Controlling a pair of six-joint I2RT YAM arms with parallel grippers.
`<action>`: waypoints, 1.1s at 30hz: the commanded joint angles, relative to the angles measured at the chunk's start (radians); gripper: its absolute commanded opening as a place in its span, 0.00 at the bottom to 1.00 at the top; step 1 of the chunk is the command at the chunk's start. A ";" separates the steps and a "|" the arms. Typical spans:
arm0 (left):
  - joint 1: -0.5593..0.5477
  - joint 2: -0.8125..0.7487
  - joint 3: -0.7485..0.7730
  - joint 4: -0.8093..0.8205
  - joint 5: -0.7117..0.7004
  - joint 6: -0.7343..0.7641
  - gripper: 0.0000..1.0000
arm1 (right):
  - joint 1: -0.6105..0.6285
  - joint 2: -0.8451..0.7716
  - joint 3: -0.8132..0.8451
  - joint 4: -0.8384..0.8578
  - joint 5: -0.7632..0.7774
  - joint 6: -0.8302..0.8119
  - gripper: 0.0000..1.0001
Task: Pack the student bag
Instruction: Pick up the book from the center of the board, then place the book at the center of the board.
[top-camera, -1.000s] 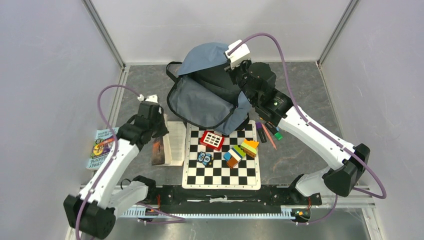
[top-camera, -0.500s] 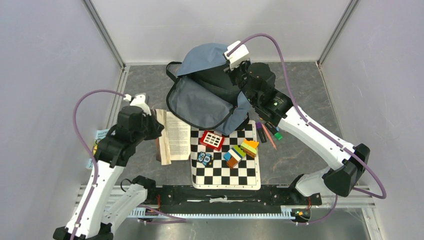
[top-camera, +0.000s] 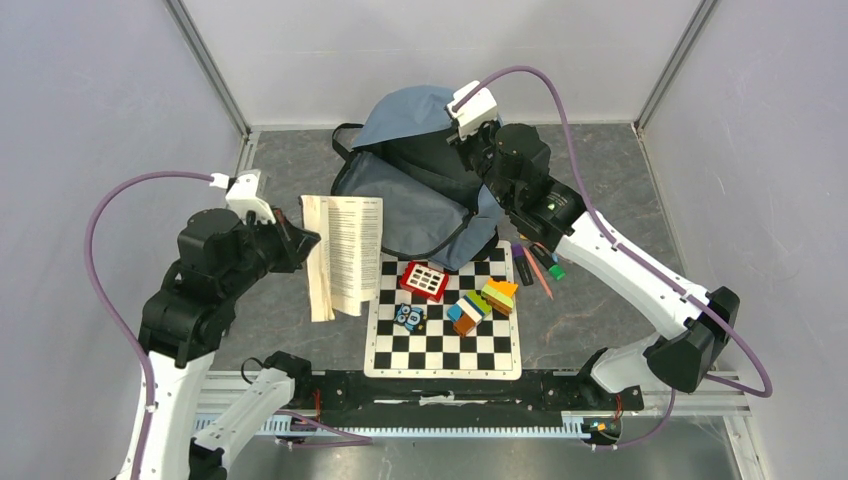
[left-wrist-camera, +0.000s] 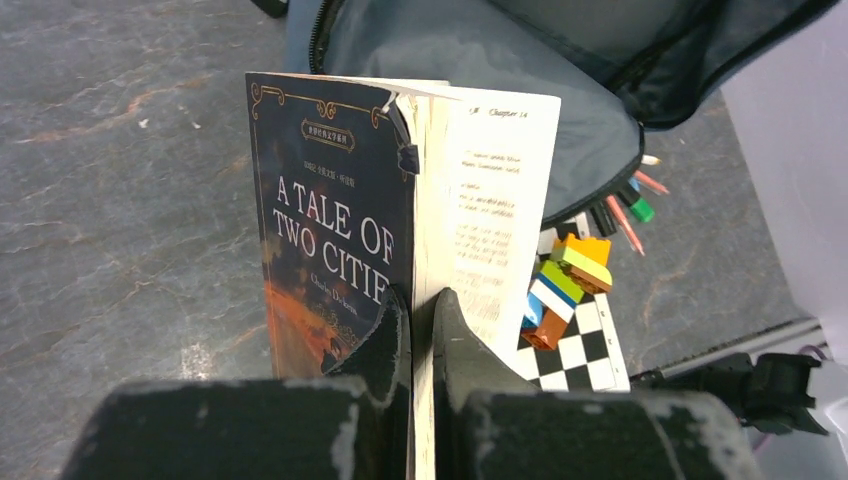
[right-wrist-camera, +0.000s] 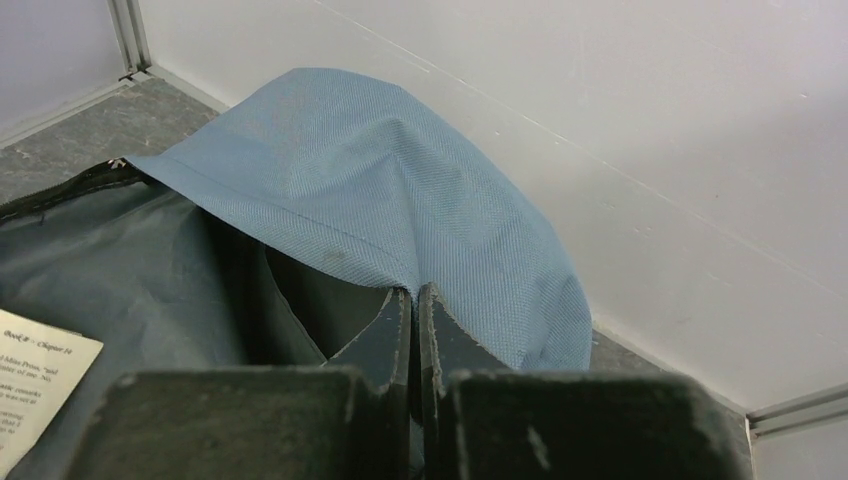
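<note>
So the left claw (left-wrist-camera: 420, 300) is clamped on the long edge of a paperback (left-wrist-camera: 340, 230), A Tale of Two Cities, and holds it upright off the table. The right claw (right-wrist-camera: 413, 292) is pinched shut on the blue top flap of the bag (right-wrist-camera: 380, 180) and props the mouth open. The bag's open body sprawls below and in front of that claw, and it's just past the top of the book as seen from the left one.

My worry is the grip on the book. It looks like the claw only has the cover side plus a wad of pages, and the rest fans off to its right. Loose pages like that could snag on the zipper rim on the way in, or the whole thing could twist and slide out of such a narrow pinch. If the right claw loses the flap, the mouth sags shut and there's nothing to aim at.

The left wrist cam is the only one that shows the title and how thin the bite is. The overhead shot shows the book (top-camera: 345, 255) beside the bag (top-camera: 410, 205) rather than over the opening. It also shows the blocks (top-camera: 485, 300) and the pens (top-camera: 540, 262) waiting around the chessboard (top-camera: 440, 345). The right wrist cam shows the fabric pinch up close, with a page corner poking in at lower left.
</note>
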 joint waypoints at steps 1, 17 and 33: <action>-0.002 0.004 0.056 0.105 0.146 0.028 0.02 | -0.003 0.002 0.050 0.000 0.002 0.015 0.00; -0.001 -0.022 -0.302 0.311 0.255 -0.154 0.02 | 0.000 0.008 0.048 -0.021 -0.011 0.018 0.00; -0.001 0.076 -0.574 0.372 0.065 -0.134 0.02 | 0.010 0.022 0.045 -0.032 -0.012 0.018 0.00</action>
